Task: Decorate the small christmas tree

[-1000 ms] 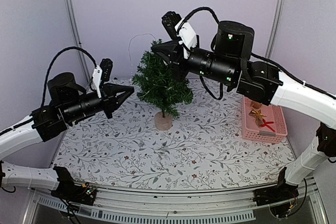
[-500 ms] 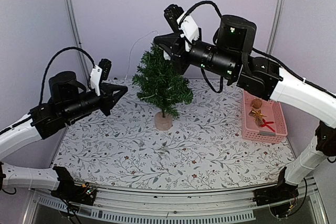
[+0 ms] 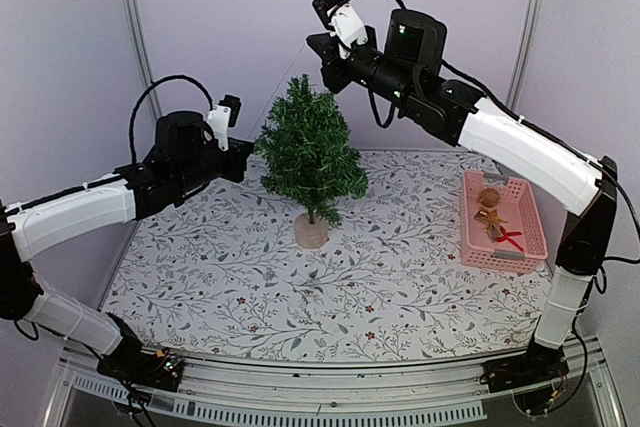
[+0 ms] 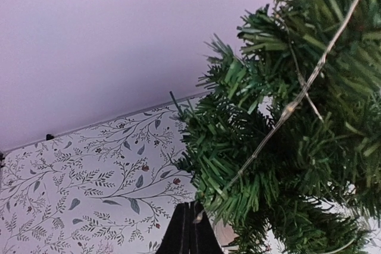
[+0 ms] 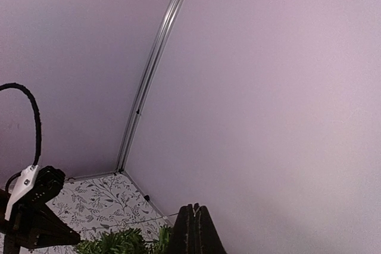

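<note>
Our left gripper (image 4: 191, 206) and right gripper (image 5: 193, 208) clamp the thin wire (image 4: 280, 120), part-draped over the small christmas tree (image 3: 308, 152). Ornaments (image 3: 490, 217) in the basket (image 3: 468, 239) at right are not yet hung.

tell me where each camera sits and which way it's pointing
top external: fixed above and behind the arm bases, looking down over the table; both arms show, left pincer beside the small christmas tree, right pincer high by its top.
left wrist: on the left arm, facing the tree's branches close up; its shut pincer pokes in at the bottom.
right wrist: on the right arm, facing the back corner walls; its shut pincer and the left arm's wrist show.
shared: all three views catch the tree.
</note>
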{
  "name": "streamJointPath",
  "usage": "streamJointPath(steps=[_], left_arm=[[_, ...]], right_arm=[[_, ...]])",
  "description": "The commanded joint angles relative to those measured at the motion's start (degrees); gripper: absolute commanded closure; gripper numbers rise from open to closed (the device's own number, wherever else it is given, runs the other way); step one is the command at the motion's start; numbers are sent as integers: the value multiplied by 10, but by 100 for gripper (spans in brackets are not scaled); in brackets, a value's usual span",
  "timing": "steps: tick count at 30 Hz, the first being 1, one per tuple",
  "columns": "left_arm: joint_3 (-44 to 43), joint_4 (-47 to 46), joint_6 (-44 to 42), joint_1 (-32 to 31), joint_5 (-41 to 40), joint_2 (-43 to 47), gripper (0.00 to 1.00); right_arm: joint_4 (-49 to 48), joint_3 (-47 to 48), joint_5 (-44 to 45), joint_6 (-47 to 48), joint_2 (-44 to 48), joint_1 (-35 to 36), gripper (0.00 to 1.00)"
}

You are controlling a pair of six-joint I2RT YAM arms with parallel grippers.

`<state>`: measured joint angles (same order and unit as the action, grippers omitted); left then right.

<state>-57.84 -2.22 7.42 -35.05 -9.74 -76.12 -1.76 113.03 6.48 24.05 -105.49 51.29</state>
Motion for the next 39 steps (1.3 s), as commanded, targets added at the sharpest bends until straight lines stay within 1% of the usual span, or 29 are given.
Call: streamJointPath(steps=[1, 4, 5, 11, 13, 16, 26, 31, 35, 39], left_arm=[[-22, -13, 12, 16, -9, -14, 100], [-27, -15, 17, 21, -6, -19, 100], [-27, -15, 19, 22, -4, -19, 100], [-14, -13, 32, 30, -2, -17, 100], [-11, -11, 42, 39, 4, -23, 100], [-14, -4, 43, 42, 26, -35, 100], [-3, 7, 67, 44, 38, -44, 100], [-32, 8, 62, 50, 52, -77, 100], [-59, 18, 64, 53, 57, -103, 100], [-61, 20, 64, 53, 67, -109, 100]], right_arm=[[-41, 50, -38, -3, -22, -31, 100], [-43, 57, -58, -6, -36, -51, 100], [-44, 60, -80, -8, -40, -58, 100], [-56, 77, -143, -40, -70, -94, 100], [-63, 82, -171, -62, -90, -97, 100], [-63, 83, -191, -78, -108, -98, 100], [-66, 79, -185, -91, -132, -104, 100], [-68, 79, -164, -91, -146, -116, 100], [-70, 79, -169, -100, -157, -130, 100], [-70, 78, -181, -107, -169, -134, 100]])
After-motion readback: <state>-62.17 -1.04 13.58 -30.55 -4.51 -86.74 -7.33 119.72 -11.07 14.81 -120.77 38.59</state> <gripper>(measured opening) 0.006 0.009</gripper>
